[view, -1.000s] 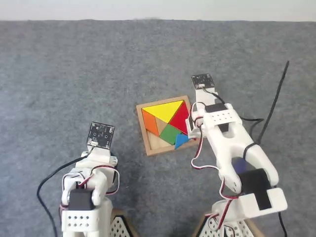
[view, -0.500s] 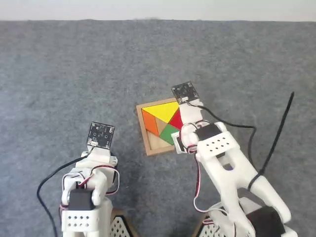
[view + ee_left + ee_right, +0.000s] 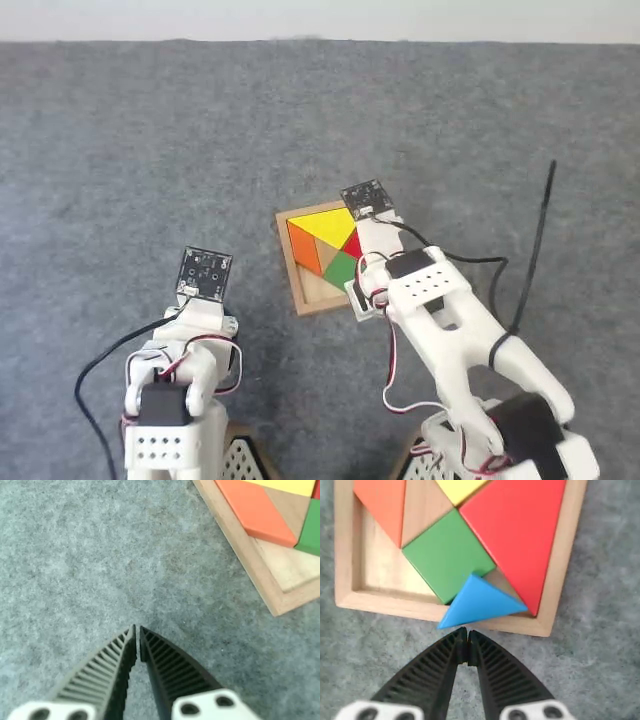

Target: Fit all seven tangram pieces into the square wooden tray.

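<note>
The square wooden tray holds an orange piece, a yellow piece, a large red triangle and a green square. A small blue triangle lies askew over the green square's corner and the tray's near rim, one point hanging outside. My right gripper is shut and empty, its tips just outside that rim, close to the blue point. From above, the right arm covers the tray's right side. My left gripper is shut over bare carpet, apart from the tray corner.
Bare wood shows in the tray beside the green square and below the orange piece. Grey carpet lies all round. The left arm stands at the near left, a cable trails to the right of the right arm.
The right arm has swung left over the tray's near right corner and now hides the blue triangle from above. The left arm has not moved.
</note>
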You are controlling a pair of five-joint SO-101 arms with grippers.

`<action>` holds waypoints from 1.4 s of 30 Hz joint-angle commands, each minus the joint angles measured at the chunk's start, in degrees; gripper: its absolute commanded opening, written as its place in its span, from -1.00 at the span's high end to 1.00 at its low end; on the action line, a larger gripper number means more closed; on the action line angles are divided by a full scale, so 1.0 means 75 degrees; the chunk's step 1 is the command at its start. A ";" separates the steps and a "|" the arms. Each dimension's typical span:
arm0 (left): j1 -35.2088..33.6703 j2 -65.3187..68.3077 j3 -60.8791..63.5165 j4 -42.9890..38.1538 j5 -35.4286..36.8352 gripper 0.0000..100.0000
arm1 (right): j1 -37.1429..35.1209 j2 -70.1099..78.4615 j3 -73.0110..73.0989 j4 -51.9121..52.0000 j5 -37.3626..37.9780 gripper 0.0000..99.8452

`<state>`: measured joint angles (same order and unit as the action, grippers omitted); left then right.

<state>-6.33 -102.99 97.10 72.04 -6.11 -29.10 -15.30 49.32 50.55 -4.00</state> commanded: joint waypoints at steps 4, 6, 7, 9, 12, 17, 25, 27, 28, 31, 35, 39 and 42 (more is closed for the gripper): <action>-0.0023 -0.0152 -0.0088 0.0035 0.0070 0.97 | -0.0006 -0.0029 -0.0152 -0.0229 0.0059 0.98; -0.0023 -0.0152 -0.0088 0.0035 0.0070 0.97 | -0.0006 -0.0029 -0.0152 -0.0240 0.0047 0.98; -0.0023 -0.0152 -0.0088 0.0035 0.0070 0.97 | -0.0006 -0.0029 -0.0152 -0.0240 0.0047 0.98; -0.0023 -0.0152 -0.0088 0.0035 0.0070 0.97 | -0.0006 -0.0029 -0.0164 -0.0311 0.0035 0.98; -0.0023 -0.0152 -0.0088 0.0035 0.0070 0.97 | -0.0006 -0.0041 -0.0305 -0.0334 0.0000 0.98; -0.0023 -0.0152 -0.0088 0.0035 0.0070 0.97 | -0.0006 -0.0111 -0.0774 -0.0275 -0.0211 0.98; -0.0023 -0.0152 -0.0088 0.0035 0.0070 0.97 | 0.0029 0.0076 -0.0821 -0.0733 -0.0176 0.98; -0.0023 -0.0152 -0.0088 0.0035 0.0070 0.97 | 0.0041 0.0369 -0.0821 -0.0908 -0.0176 0.98; -0.0023 -0.0152 -0.0088 0.0035 0.0070 0.97 | 0.0029 0.0545 -0.0821 -0.1014 -0.0176 0.98; -0.0023 -0.0152 -0.0088 0.0035 0.0070 0.97 | 0.0041 0.1166 -0.1067 -0.1073 -0.0164 0.98; -0.0023 -0.0152 -0.0088 0.0035 0.0070 0.97 | 0.0287 0.1635 -0.1512 -0.0709 -0.0164 0.99; -0.0023 -0.0152 -0.0088 0.0035 0.0070 0.97 | 0.0721 0.1260 -0.1524 -0.0615 -0.0164 0.99; -0.0023 -0.0152 -0.0088 0.0035 0.0070 0.97 | 0.1073 0.0135 -0.1536 0.0041 -0.0188 0.99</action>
<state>-6.33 -102.99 97.10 72.04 -6.11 -23.56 -5.54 40.26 47.21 -4.97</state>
